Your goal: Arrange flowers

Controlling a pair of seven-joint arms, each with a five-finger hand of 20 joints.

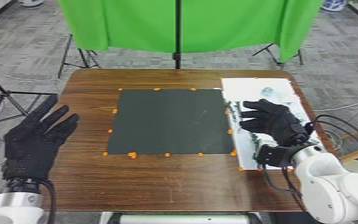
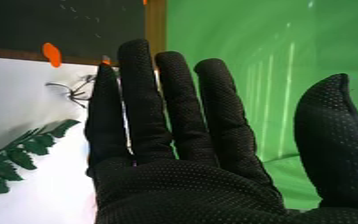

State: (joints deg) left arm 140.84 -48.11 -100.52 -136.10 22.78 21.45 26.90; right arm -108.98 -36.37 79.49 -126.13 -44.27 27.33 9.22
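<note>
The right hand (image 1: pixel 271 120) is over the white sheet (image 1: pixel 246 90) on the table's right side. In the right wrist view the right hand (image 2: pixel 180 185) has its fingers straight, with nothing held. A green leafy stem (image 2: pixel 15 156) and a thin dark sprig (image 2: pixel 76 92) lie on the white sheet (image 2: pixel 33 85) beside it. In the head view, green stems (image 1: pixel 233 112) show along the sheet near the hand, partly hidden by it; a pale bluish item (image 1: pixel 267 92) lies farther back. The left hand (image 1: pixel 35 142) is at the table's left edge, fingers straight and empty.
A dark square mat (image 1: pixel 171 122) with orange markers (image 1: pixel 132 155) around it lies on the brown table (image 1: pixel 158 182). Behind the table hang green cloths (image 1: pixel 122 25) on a stand, and black tripod legs (image 1: pixel 7 105) stand at the left.
</note>
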